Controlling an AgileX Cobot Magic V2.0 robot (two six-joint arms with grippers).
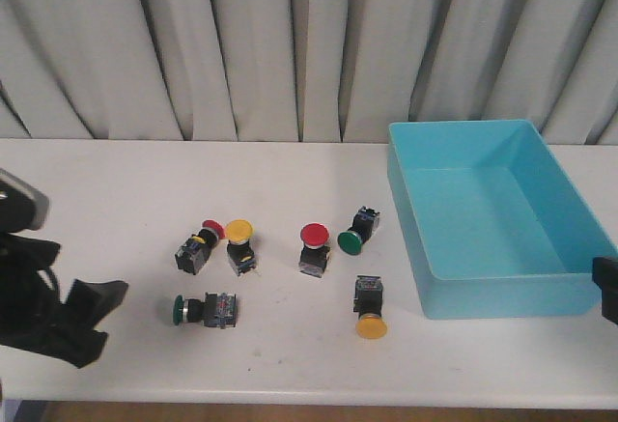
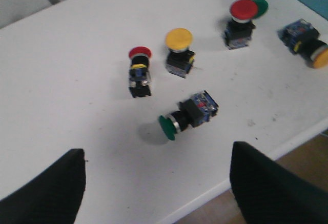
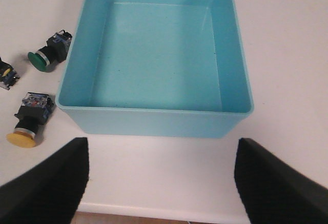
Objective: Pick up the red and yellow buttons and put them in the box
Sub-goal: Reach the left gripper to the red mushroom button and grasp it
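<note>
Two red buttons and two yellow buttons lie on the white table, left of the empty turquoise box. In the left wrist view the red ones and yellow ones show ahead of my left gripper. It is open and empty near the front left edge. My right gripper is open and empty, just in front of the box. One yellow button shows in the right wrist view.
Two green-capped switches lie among the buttons; one is nearest my left gripper. The table's front edge runs close under both grippers. A grey curtain hangs behind the table.
</note>
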